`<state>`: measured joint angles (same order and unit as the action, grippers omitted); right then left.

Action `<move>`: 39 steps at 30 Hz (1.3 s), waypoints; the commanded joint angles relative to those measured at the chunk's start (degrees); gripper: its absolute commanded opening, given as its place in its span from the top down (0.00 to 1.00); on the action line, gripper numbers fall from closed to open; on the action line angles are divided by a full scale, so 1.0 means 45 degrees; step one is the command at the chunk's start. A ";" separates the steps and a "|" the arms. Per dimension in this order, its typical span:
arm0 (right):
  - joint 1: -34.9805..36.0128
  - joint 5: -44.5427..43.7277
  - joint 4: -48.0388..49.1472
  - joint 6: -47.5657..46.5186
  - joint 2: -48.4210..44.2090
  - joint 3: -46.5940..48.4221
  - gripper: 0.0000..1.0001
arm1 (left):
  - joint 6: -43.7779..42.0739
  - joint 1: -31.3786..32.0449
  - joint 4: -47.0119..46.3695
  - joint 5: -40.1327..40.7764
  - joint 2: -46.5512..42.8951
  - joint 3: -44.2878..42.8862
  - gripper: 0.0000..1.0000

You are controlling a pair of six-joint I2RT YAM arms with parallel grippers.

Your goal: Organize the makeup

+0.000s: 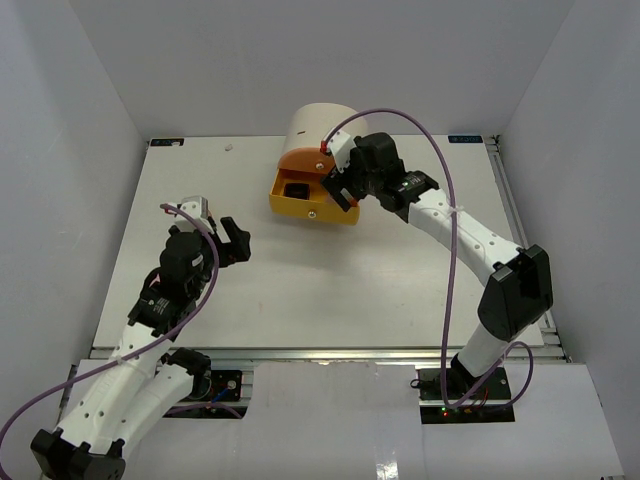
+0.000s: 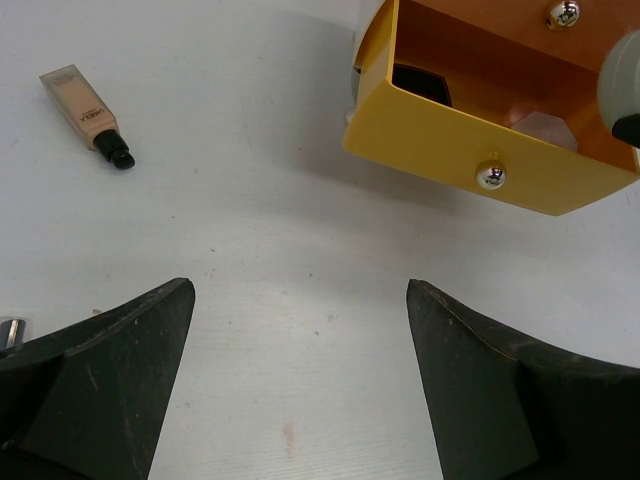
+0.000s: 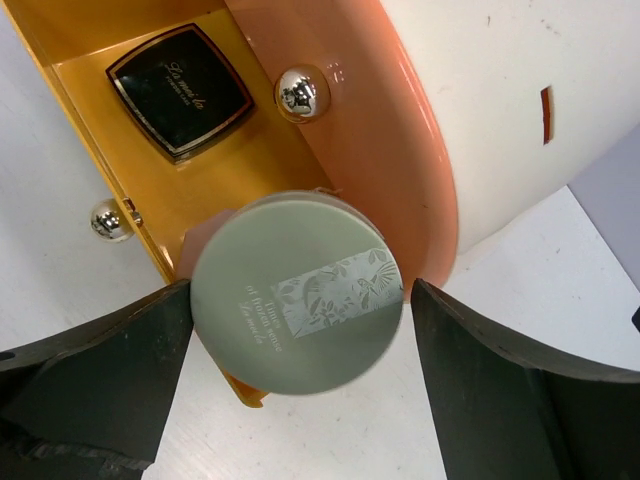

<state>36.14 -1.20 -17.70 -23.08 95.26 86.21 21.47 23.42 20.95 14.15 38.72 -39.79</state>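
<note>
Left gripper [image 2: 298,290] nearest, well short of yellow drawer [image 2: 440,135]; jaws wide, empty, probably waiting its turn. Tan bottle [image 2: 88,115] flat on worktop [image 2: 280,230], left of drawer, not yet stowed. Right gripper [image 3: 300,288] over drawer's front edge, opening around green compact [image 3: 290,320], lid up, seemingly poised for drop-in. Black compact [image 3: 182,90] already inside drawer. Cream cabinet [image 1: 318,125] behind drawer. Worktop white, matte; plain white walls [image 1: 300,60] around.

Black square compact [image 3: 180,92]: gold script lid, apparently "La moi la", smaller line beneath illegible; pale green round compact [image 3: 297,293]: engraved script, only partly legible; tan tube [image 2: 86,113]: label print too small to read.
</note>
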 commanded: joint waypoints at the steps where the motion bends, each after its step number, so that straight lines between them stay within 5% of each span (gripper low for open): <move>1: 0.0055 -0.0441 0.0871 0.0048 0.0017 0.0223 0.09 | 0.0145 -0.0048 -0.0046 0.0045 0.0056 0.0165 0.02; 7: 0.0043 0.0148 0.0667 0.0141 -0.1074 -0.0266 0.10 | 0.0821 -0.0048 0.0092 -0.0125 0.0310 0.0268 0.02; 11: -0.0224 0.2002 0.0492 -0.0077 -0.2702 -0.1260 0.10 | 0.2903 -0.0048 0.1354 0.0408 0.1001 -0.0027 0.04; 15: -0.1620 0.7422 0.0214 -0.0433 -0.4559 -0.3574 0.10 | 0.4547 -0.0289 0.3318 0.1148 0.1886 -0.0971 0.05; 20: -0.3025 1.0828 0.1132 -0.0284 -0.5865 -0.6381 0.10 | 0.5061 -0.2050 0.4332 0.0603 0.3420 -0.1375 0.07; 26: -0.3901 1.2000 0.1356 -0.0211 -0.6199 -0.7042 0.10 | 0.5095 -0.6055 0.4904 -0.0261 0.6002 -0.2107 0.06; 39: -0.5216 1.3752 0.1486 -0.1078 -0.6200 -0.7833 0.10 | 0.6507 -0.6226 0.5887 0.2079 0.6426 -0.2709 0.02</move>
<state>15.71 53.82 -12.74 -24.88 67.83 52.65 47.93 -4.64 45.16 20.42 68.00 -50.23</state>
